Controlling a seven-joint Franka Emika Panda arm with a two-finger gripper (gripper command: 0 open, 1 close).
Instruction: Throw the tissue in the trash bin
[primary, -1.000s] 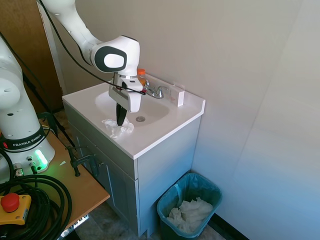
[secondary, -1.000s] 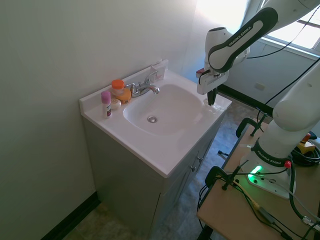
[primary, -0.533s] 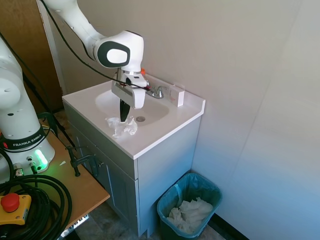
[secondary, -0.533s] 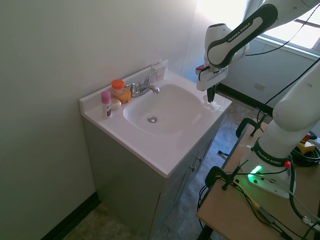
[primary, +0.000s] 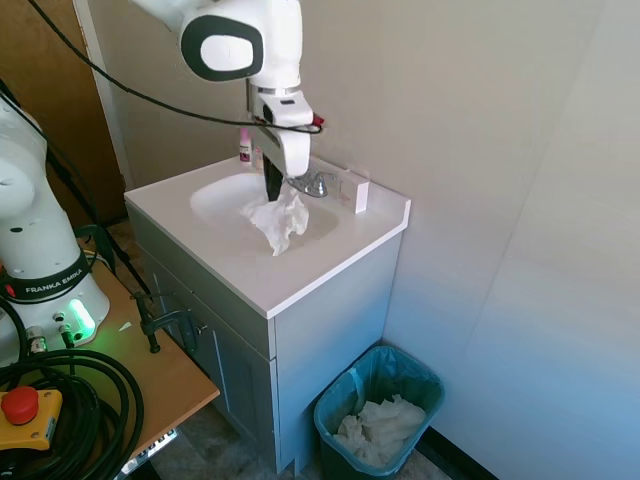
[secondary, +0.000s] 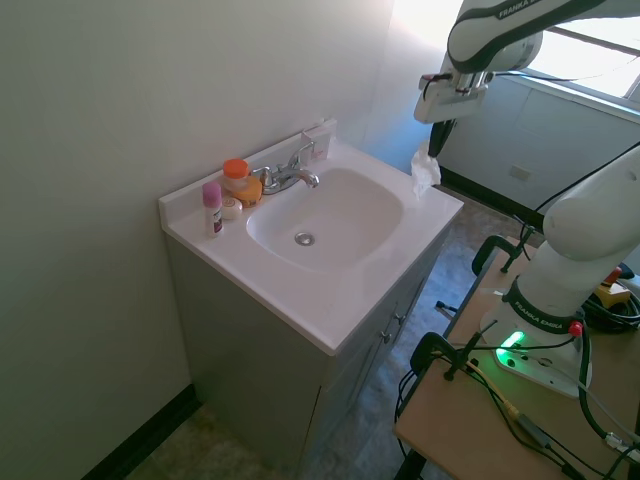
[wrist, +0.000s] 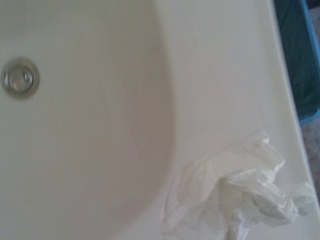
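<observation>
From my remote station, I see the pickup stage of this job as done: the gripper has its jaws clenched on the top of the tissue, and the crumpled white paper hangs free in the air over the counter beside the sink basin, clear of the white tabletop. In the second exterior view the tissue dangles above the far right edge of the vanity. What I judge is left is the carry and the drop.

Reading the first exterior view left to right: the base of the arm carries the lettering "FRANKA EMIKA", upright on the dark band around it. Next comes the held tissue above the counter beside the basin, with a pink-capped bottle and the faucet behind it; any print on the bottle is too small for me to read. Lowest and furthest right stands the trash bin, on the floor beside the vanity cabinet and well apart from the gripper. It already holds a heap of white paper wads inside its bluish liner.

The wrist view shows the drain, the tissue and a sliver of the bin, with no writing.
</observation>
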